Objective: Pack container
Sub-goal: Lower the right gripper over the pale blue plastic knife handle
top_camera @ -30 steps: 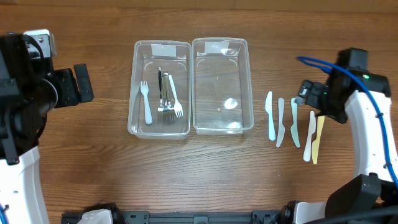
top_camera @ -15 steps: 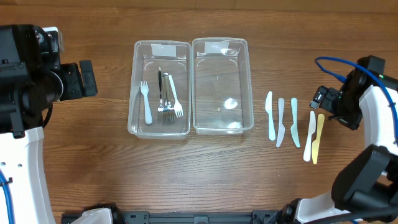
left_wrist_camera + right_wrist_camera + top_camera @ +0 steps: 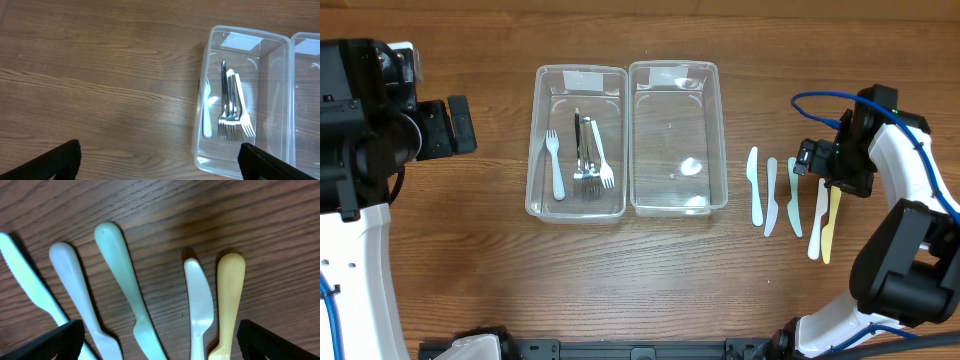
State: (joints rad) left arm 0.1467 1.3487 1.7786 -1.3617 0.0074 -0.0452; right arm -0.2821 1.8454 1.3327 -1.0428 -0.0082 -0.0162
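Two clear plastic containers stand side by side. The left container [image 3: 533,150] holds several forks [image 3: 585,150], white and metal; they also show in the left wrist view [image 3: 232,112]. The right container [image 3: 723,140] is empty. Several plastic knives lie in a row on the table to its right: light blue [image 3: 754,185], white [image 3: 771,195], pale green [image 3: 794,195], white [image 3: 817,215], yellow [image 3: 831,220]. My right gripper [image 3: 810,160] hovers open over the knife handles [image 3: 122,285], holding nothing. My left gripper [image 3: 460,125] is open and empty, left of the containers.
Bare wooden table lies left of the left container [image 3: 200,125] and in front of both containers. The right arm's blue cable [image 3: 820,100] loops above the knives.
My right gripper swung out to the right, then came back left over the knife handles. My left arm shifted slightly at first, then stayed still.
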